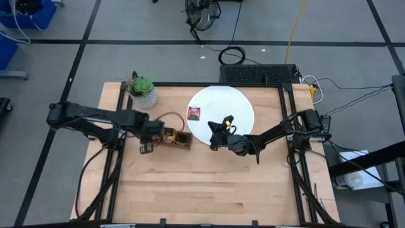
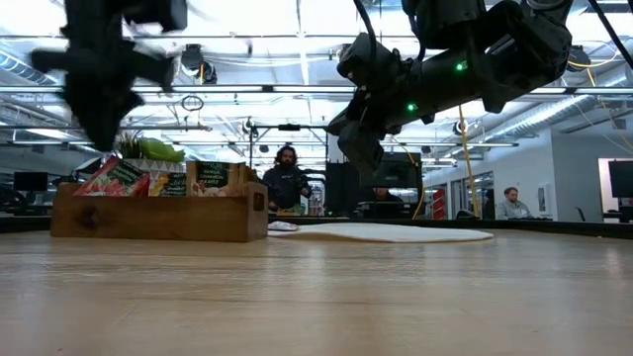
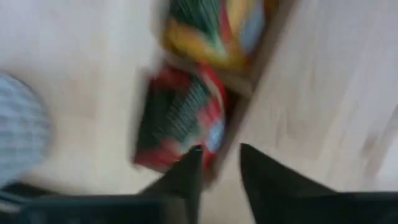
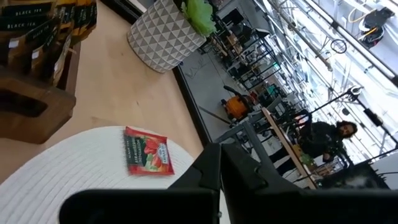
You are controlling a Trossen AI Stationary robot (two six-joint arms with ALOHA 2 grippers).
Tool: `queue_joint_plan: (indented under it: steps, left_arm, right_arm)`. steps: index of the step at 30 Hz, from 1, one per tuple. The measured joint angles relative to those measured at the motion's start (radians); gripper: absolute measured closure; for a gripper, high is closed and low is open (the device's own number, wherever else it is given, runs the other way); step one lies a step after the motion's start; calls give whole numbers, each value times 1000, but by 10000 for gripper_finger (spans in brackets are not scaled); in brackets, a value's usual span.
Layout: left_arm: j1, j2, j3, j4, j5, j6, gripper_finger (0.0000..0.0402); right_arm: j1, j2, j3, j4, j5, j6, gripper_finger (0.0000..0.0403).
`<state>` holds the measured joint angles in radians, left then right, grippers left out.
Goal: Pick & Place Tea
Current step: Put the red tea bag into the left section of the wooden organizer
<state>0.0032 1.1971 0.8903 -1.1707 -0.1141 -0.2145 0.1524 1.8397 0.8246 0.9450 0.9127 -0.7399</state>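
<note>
A red tea sachet lies flat on the white disc. More tea sachets, red and yellow, stand in the brown wooden tray. My left gripper hangs over the tray's left end. It points down and is open, with nothing between its fingers. My right gripper is shut and held level above the disc's near edge, right of the lone sachet.
A small green plant in a white patterned pot stands at the far left, behind the tray. Bare wooden table spreads across the near half. A black frame borders the table, and people sit in the room beyond.
</note>
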Motion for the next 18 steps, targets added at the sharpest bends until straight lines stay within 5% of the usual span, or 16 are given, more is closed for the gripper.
queue_joint_plan:
  steps: [4, 18]
  left_arm:
    - [-3, 92, -58, -1, -1, -27, 385]
    - [4, 269, -71, 95, -28, -24, 393]
  right_arm:
    - [0, 0, 0, -15, -1, 19, 403]
    - [0, 0, 0, -15, -2, 21, 403]
